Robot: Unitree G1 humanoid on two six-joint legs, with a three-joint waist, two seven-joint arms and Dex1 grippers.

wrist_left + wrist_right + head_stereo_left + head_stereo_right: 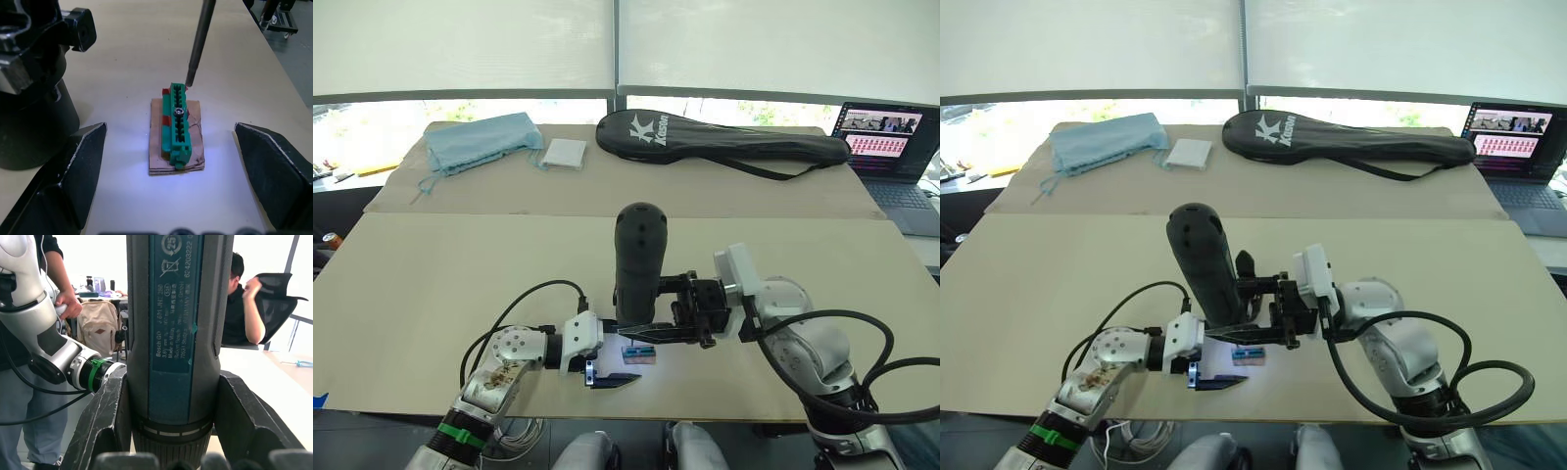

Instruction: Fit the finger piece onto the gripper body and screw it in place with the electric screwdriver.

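My right gripper (173,382) is shut on the electric screwdriver (640,259), which it holds upright over the table with the rounded end up. The thin metal bit (198,44) slants down, and its tip sits at the far end of a small green toothed block (177,122) on a brown card. My left gripper (170,129) lies low on the table, open, with one finger (73,171) on each side of that block and touching nothing. The gripper body and the finger piece are in view.
At the back of the table lie a black racket bag (724,142), a blue cloth (480,140) and a white pad (566,154). A laptop (891,147) stands at the far right. A seated person (244,308) and a standing person's hand (68,303) are nearby.
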